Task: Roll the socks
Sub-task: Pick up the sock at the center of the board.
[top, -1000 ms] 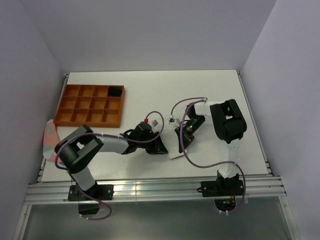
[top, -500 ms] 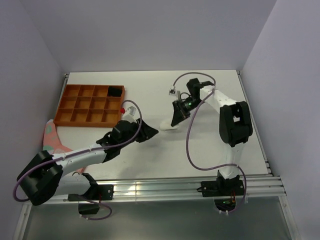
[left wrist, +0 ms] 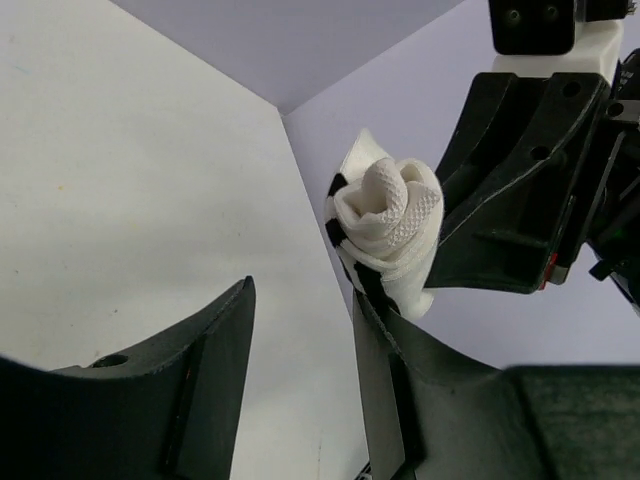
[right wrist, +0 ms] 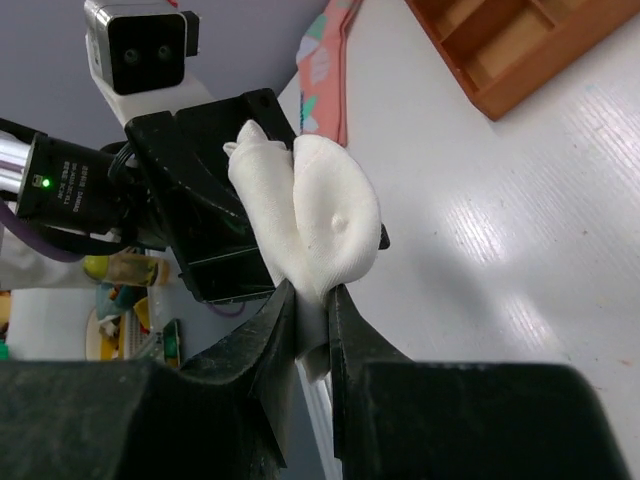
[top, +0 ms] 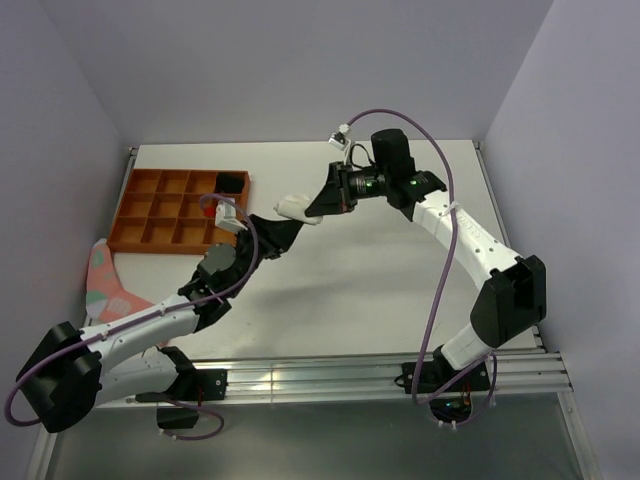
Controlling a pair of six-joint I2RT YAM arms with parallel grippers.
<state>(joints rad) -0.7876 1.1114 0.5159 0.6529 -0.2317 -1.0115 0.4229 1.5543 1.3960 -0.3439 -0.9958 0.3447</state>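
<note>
Plainly, the rolling of the white sock [left wrist: 385, 215] is at its close. It sits in a tight spiral bundle with its black cuff stripes showing at one side. It is held up off the table [top: 400, 290] between the two arms, a little to the right of the orange tray [top: 175, 247].

The right gripper [right wrist: 312, 300] has its fingers pinched nearly together on a fold at the roll's edge and carries it alone. The left gripper [left wrist: 300, 300] stands with its jaws well apart and nothing between them, one finger just beside the sock's lower end.

A dark thing [top: 231, 182] lies in the tray's far right compartment. It may be the black sock, but it is too small to tell.

As I judge it, the hand-off is the step in hand. Next the left gripper should close on the roll and then the right should open and let go. The thin pinch calls for a steady path and a gentle release, or the spiral may spring loose.
</note>
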